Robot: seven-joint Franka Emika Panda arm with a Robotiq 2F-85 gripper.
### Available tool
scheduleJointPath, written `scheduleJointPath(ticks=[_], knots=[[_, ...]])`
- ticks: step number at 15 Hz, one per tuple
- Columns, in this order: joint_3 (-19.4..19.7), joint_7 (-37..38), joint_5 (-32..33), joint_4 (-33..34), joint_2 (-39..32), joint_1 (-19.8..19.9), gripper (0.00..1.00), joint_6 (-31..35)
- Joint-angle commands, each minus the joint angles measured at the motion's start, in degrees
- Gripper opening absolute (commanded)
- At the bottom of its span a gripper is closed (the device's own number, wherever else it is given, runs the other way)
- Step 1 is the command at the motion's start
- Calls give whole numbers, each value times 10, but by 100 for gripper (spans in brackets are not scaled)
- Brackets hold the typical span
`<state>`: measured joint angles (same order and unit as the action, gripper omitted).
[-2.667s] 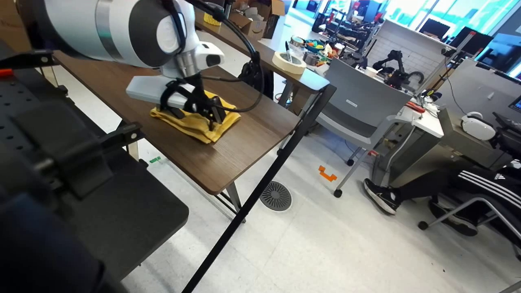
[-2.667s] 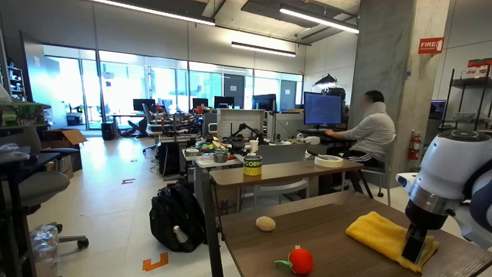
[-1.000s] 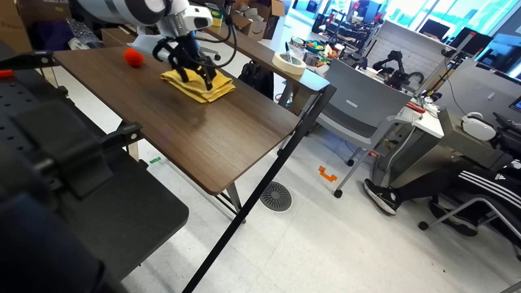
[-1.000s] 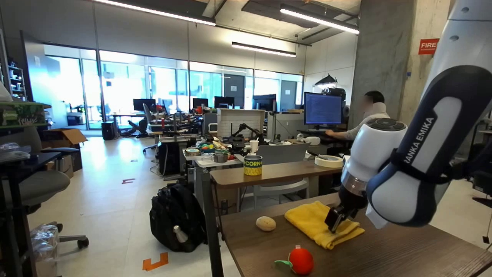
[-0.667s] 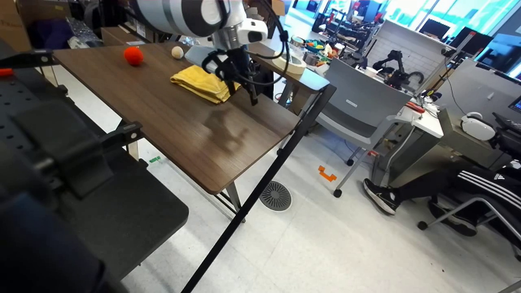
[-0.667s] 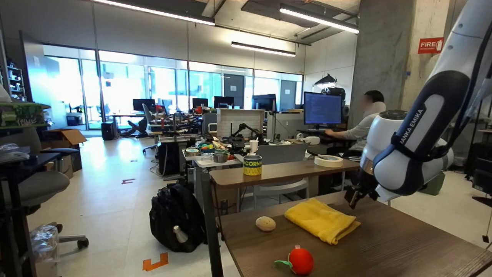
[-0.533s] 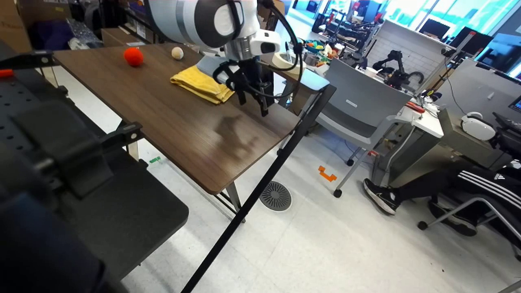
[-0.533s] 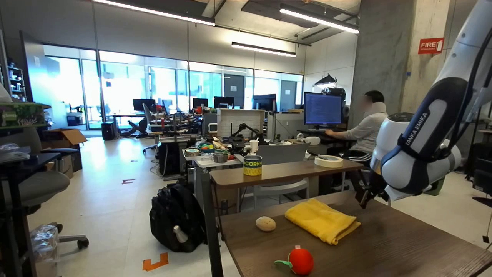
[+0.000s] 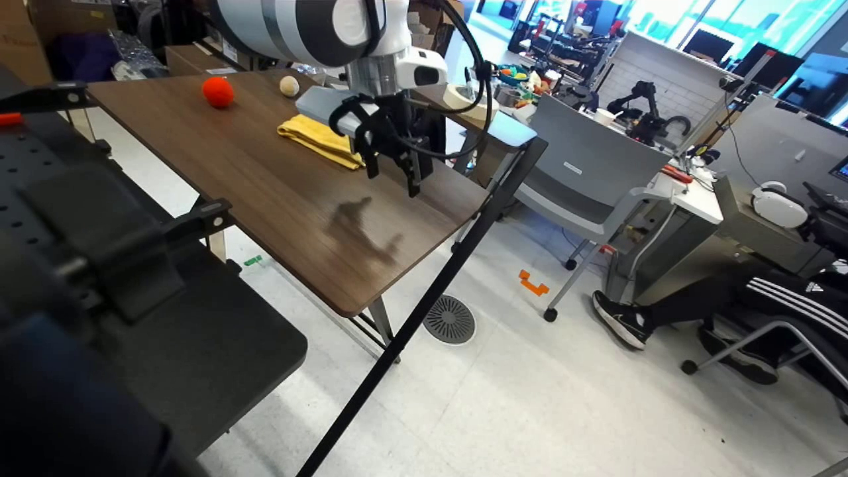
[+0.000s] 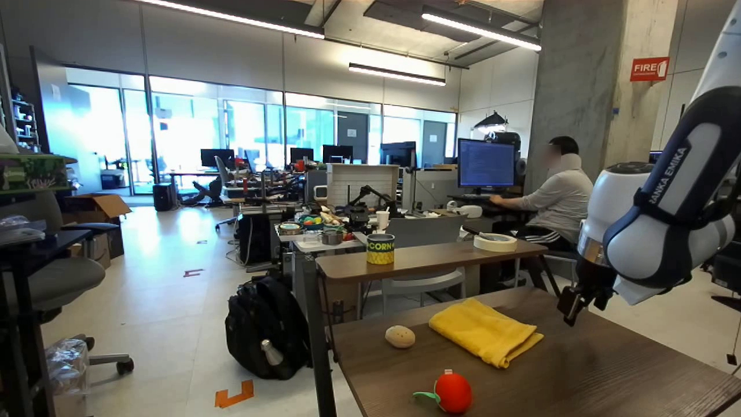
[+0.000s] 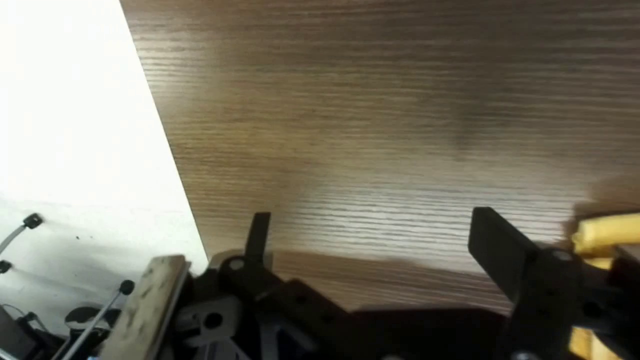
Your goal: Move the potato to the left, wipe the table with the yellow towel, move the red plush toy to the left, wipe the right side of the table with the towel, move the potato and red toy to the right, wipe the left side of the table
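The table (image 9: 265, 179) has a brown wood-grain top. The yellow towel (image 10: 483, 333) lies folded flat on it; part of it is hidden behind my gripper in an exterior view (image 9: 318, 140). Its edge shows at the right of the wrist view (image 11: 612, 232). The potato (image 10: 400, 336), tan and oval, lies beside the towel, also in an exterior view (image 9: 289, 86). The red plush toy (image 10: 453, 393) with green leaf lies near it, also in an exterior view (image 9: 218, 92). My gripper (image 9: 393, 180) is open, empty and above bare tabletop beside the towel (image 11: 370, 225), also in an exterior view (image 10: 584, 310).
A raised shelf (image 10: 428, 260) runs along one side of the table with a corn can (image 10: 380, 249) and a tape roll (image 10: 495, 242). A black post (image 9: 424, 311) stands at the table's end. A person (image 10: 558, 197) sits beyond.
The towel has slid toward the potato and toy with my gripper on it. My gripper has then lifted off and moved away from them across the tabletop. Potato and toy have not moved.
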<state>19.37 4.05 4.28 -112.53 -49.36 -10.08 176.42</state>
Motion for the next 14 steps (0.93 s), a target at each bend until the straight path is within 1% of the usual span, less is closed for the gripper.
scheduleJointPath(ticks=[1, 3, 5, 7, 8, 9, 11, 13, 14], knots=[[-2, -47, 38, -141, 119, -3, 100, 105], [-10, -70, 39, -205, 173, 4, 100, 176], [-26, -97, 40, -269, 232, 18, 100, 229], [-58, -113, 47, -331, 296, 46, 100, 269], [-67, -119, 47, -361, 328, 51, 100, 272], [-60, -120, 11, -283, 249, 39, 100, 236], [-75, -128, 15, -329, 303, 51, 100, 236], [-79, -131, 16, -349, 327, 54, 100, 236], [-98, -86, 68, -333, 321, 71, 100, 207]])
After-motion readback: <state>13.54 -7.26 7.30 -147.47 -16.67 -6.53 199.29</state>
